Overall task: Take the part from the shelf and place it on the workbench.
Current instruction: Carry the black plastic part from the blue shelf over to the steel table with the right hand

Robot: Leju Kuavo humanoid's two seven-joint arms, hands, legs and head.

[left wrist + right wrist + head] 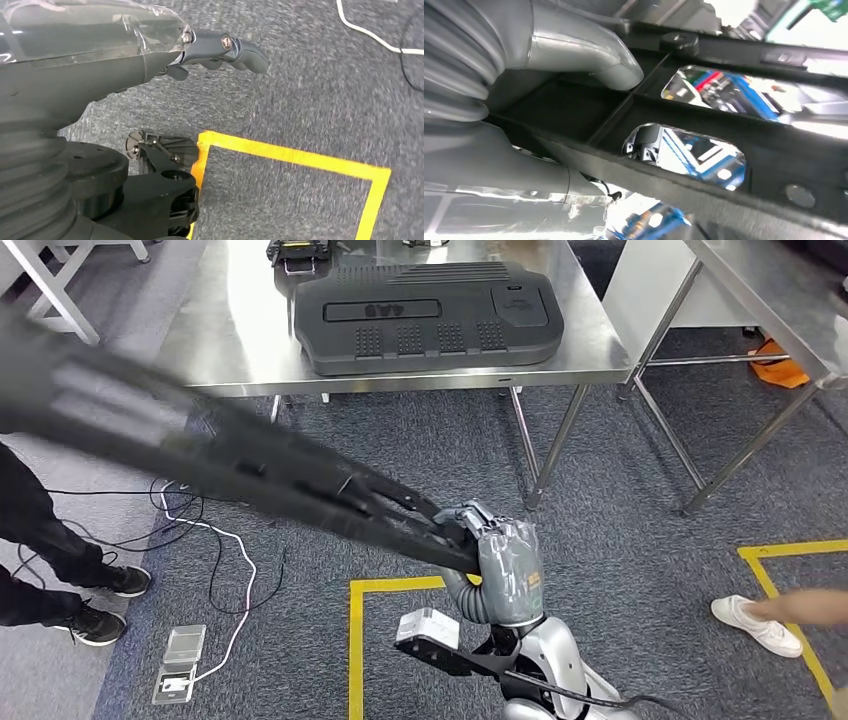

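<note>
The right hand point(505, 555) grips the long black part point(230, 455), its length running far-left; the surface point(225, 345) lies ahead.

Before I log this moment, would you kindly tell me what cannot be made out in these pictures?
- Held black part: in the head view it is motion-blurred, and its far end is cut off by the left edge.
- Right hand: its fingers are partly hidden behind the part in the head view.
- Person's shoe: the rest of the person is cut off by the right edge of the head view.
- Left hand: part of it is cut off by the left edge of the left wrist view.
</note>
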